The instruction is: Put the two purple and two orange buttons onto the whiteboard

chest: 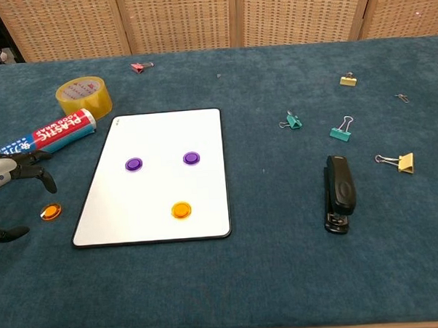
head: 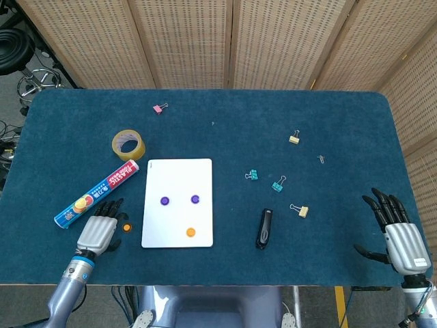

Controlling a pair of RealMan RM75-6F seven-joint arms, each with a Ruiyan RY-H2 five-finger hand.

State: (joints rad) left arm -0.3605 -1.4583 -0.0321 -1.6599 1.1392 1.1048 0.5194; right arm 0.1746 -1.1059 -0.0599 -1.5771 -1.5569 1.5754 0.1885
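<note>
The whiteboard (head: 179,176) (chest: 166,130) lies left of the table's middle. On it sit two purple buttons (head: 164,201) (head: 195,199) (chest: 134,164) (chest: 192,158) and one orange button (head: 191,232) (chest: 181,209). A second orange button (head: 126,227) (chest: 51,211) lies on the blue cloth just left of the board. My left hand (head: 99,234) (chest: 9,180) rests on the table beside that loose button, fingers spread and curved over it, holding nothing. My right hand (head: 403,240) is open at the near right edge of the table, seen only in the head view.
A tape roll (head: 128,144) (chest: 84,95) and a plastic-wrap box (head: 102,190) (chest: 47,135) lie behind my left hand. A black stapler (head: 265,227) (chest: 339,191) sits right of the board. Several binder clips (head: 278,184) (chest: 340,129) are scattered over the right half and far side.
</note>
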